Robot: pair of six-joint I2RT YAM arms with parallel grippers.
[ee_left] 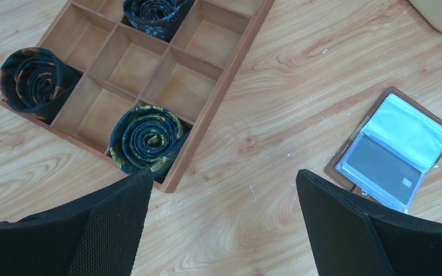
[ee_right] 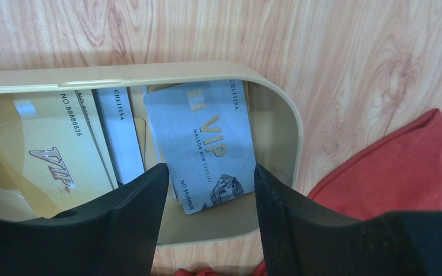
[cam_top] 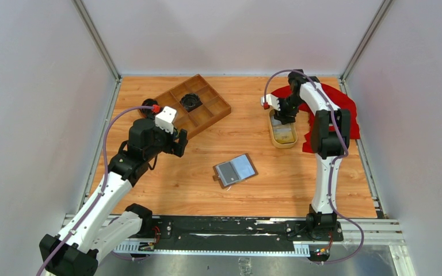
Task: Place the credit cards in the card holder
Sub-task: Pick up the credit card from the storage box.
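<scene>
On the wooden surface [cam_top: 288, 190] the right arm reaches over the oval dish [cam_top: 282, 140] at upper right, nearer to the credit cards [ee_right: 207, 138] lying inside it; the card holder [cam_top: 236, 170] lies open mid-frame, well apart. The silver card's long axis runs up the wrist view, with the right end effector [ee_right: 208, 172] half spread astride its lower end; the left end effector [ee_left: 224, 175] gapes wide, holding nothing

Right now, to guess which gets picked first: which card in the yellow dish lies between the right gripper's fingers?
The silver-grey VIP card, topmost in the dish, framed by the right gripper; the gold VIP card lies outside its fingers.
</scene>
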